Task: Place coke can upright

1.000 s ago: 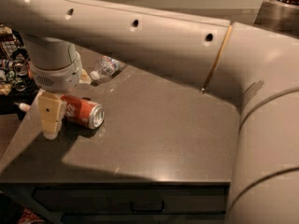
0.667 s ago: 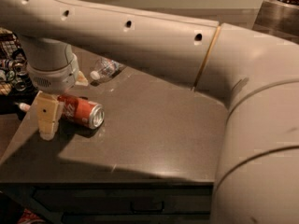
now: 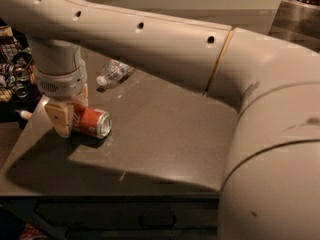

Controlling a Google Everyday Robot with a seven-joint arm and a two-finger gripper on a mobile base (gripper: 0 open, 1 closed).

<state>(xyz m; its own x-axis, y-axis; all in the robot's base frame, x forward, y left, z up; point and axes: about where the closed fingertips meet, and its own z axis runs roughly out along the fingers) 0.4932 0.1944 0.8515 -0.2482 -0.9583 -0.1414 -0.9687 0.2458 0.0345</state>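
Red coke can [image 3: 94,122] is lying on its side on the dark table [image 3: 165,134], toward the left end, not far from the front edge. Its silver top points right and a bit toward the front. The other end is hidden by the gripper [image 3: 69,118].

The gripper is down at table level, right at the can's hidden end, hanging straight down from the beige wrist [image 3: 57,71]. Can't tell whether it's clamped on the can or just sitting around it. The can's whole side looks flat on the table.

The beige arm [image 3: 165,39] spans the view from upper left across to the big joint at right.

A clear plastic bottle [image 3: 115,73] lies on its side further back on the table, well apart from the can. There's dark clutter [image 3: 12,71] off the table's left edge. A drawer front [image 3: 150,216] shows below the tabletop.
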